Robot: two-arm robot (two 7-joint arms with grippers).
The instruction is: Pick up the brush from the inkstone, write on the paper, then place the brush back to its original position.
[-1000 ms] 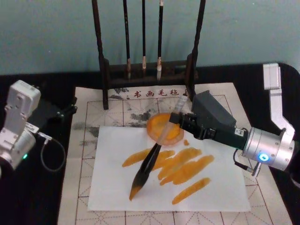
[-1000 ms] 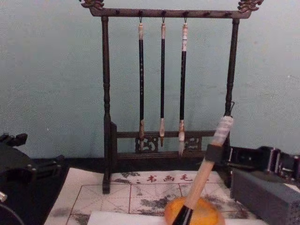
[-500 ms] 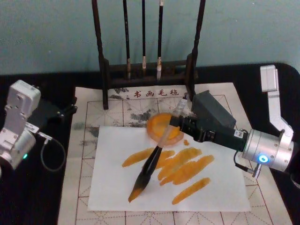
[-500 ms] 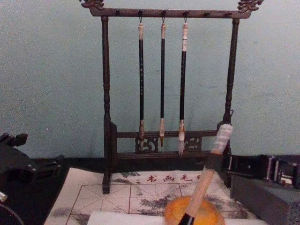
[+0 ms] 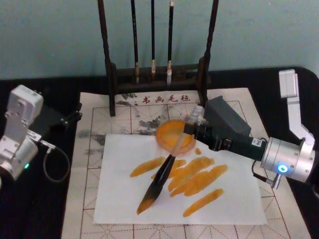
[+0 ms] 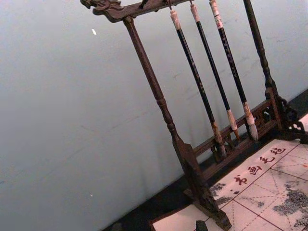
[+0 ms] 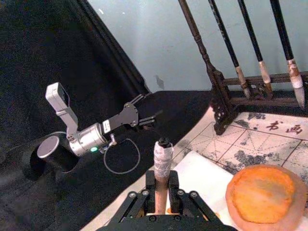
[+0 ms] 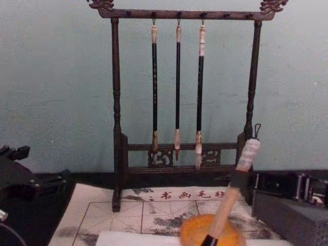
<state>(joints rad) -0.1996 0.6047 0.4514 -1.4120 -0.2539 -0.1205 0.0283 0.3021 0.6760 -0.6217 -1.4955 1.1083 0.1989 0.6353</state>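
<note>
Pinching the brush (image 5: 171, 152) high on its tan handle, just below the whitish wrapped end, the right hand (image 5: 192, 130) reaches in from the right edge of the desk (image 5: 35, 214), its fingers pressed against the handle on both sides. The brush slants steeply, its wrapped end up and toward the far edge and its dark bristles pointing down toward the near left. In the head view the tip meets the paper (image 5: 117, 204) on a bare patch in front of the leftmost orange stroke (image 5: 147, 167). Several more orange strokes (image 5: 199, 179) lie side by side across the middle of the sheet, all slanting the same way. The paper lies flat on the cream felt mat (image 5: 84, 179) with red grid lines, which covers the middle of the desk. The round orange inkstone (image 5: 169, 130) sits on the mat at the paper's far edge, overlapping it, and the brush handle crosses in front of it in the head and chest views. Behind it, along the far edge, stands the dark wooden rack (image 5: 107, 64) with three thin brushes (image 5: 152, 35) hanging from it. The left hand (image 5: 75, 115) rests idle near the left edge, well apart from the paper, its fingers apart and holding nothing.
</note>
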